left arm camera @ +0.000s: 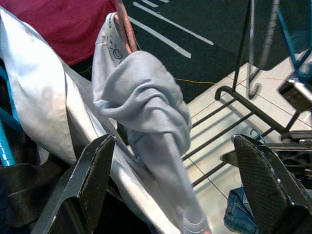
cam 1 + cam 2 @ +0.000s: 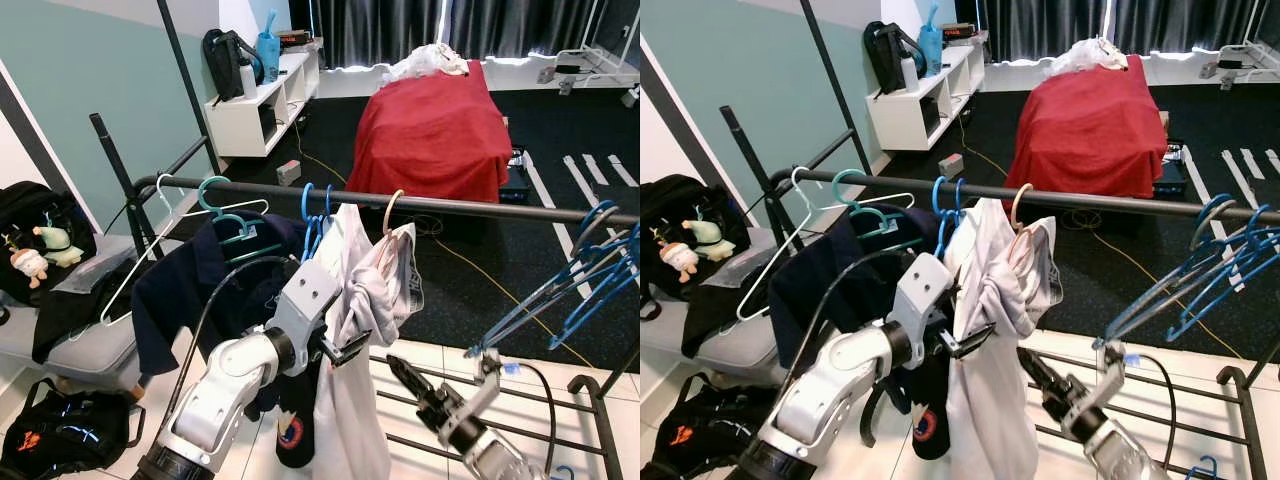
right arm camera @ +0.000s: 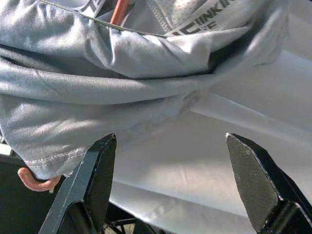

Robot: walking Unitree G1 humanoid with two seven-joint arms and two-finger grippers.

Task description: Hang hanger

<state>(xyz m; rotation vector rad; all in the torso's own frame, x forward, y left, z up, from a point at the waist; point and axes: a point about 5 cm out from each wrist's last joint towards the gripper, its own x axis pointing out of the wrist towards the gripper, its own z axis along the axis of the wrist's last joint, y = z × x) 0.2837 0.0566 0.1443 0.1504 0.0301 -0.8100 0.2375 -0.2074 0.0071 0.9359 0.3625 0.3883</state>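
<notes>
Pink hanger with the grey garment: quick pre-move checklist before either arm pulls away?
1. Pink hanger hook over the rail: ok, it curls over the bar.
2. Grey garment on the hanger: not ok, bunched and lopsided.
3. Left gripper free of cloth: ok, fingers open, garment hangs between them ungripped in the left wrist view.
4. Right gripper free: ok, open just below the garment.
5. Room on the rail: ok, bare bar between the pink hanger and the blue hangers.
6. Hook seated firmly: cannot tell.
</notes>
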